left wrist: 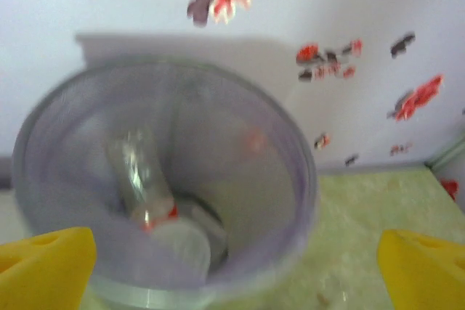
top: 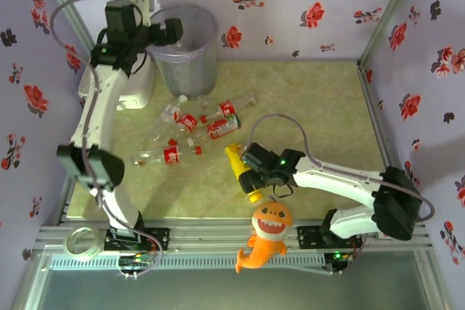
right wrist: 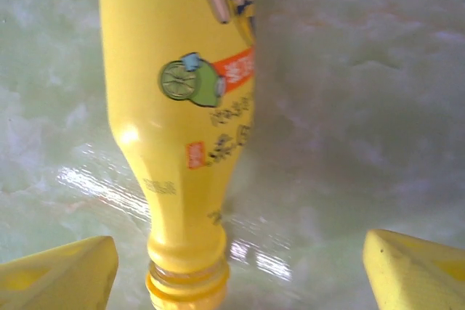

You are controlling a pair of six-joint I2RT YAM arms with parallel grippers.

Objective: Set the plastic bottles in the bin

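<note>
Released, the right end effector (right wrist: 243, 270) is straddling the yellow bottle (right wrist: 174, 107) at its tapered neck, risking slippage; the left end effector (left wrist: 234, 270) is hovering released over the bin (left wrist: 305, 179).

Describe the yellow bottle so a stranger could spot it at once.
Find the orange plush shark at the near edge of the table. Just beyond it, toward the back wall, lies the yellow squeeze bottle. It is opaque yellow with a lime picture, while the clear bottles to its left carry red labels.
</note>
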